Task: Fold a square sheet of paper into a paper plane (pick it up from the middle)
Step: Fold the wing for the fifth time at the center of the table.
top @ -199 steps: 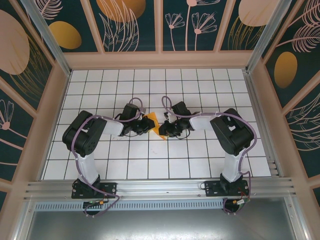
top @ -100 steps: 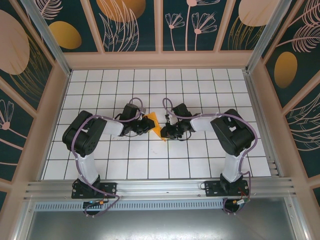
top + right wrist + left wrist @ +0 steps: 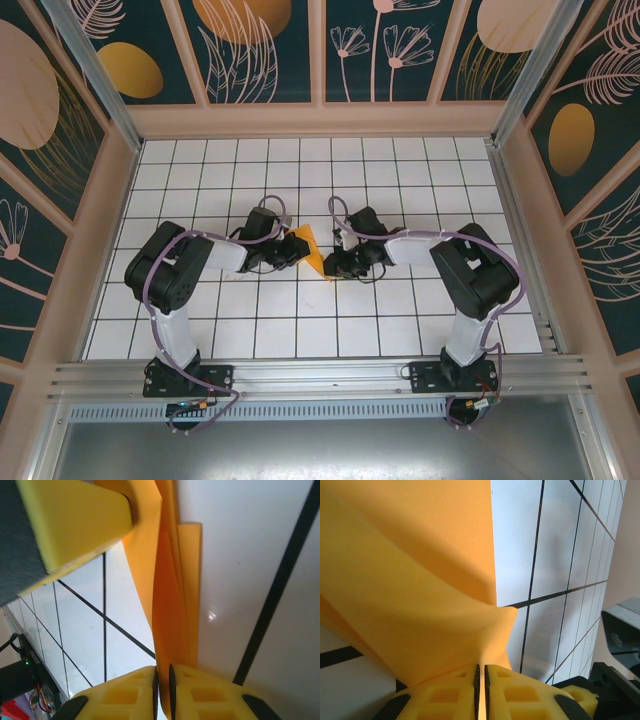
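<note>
Paper point(image 3: 311, 250), bright orange and folded into several layers, is at the middle of the bench point(image 3: 300, 180), standing on edge between the two arms. From above it reads as a small pointed wedge.

Left fingers point(image 3: 288, 250) reach in just left of the bench's middle and are clamped on the paper. In the left wrist view their yellow pads point(image 3: 445, 700) are pressed together with only a thin seam between them. The paper point(image 3: 420, 580) rises out of that seam and curves up in a broad, bowed fold.

Right fingers point(image 3: 333, 262) come in just right of the bench's middle, and they too are pinched on the paper. In the right wrist view the yellow pads point(image 3: 125, 695) meet around the stacked layers point(image 3: 170, 605), which run away from them in narrow lengthwise creases. A yellow pad of the left fingers point(image 3: 75, 520) presses the same paper at its far end.

White grid tiles of the bench point(image 3: 250, 555) lie close behind the paper, but whether its lower edge touches them I cannot tell.
</note>
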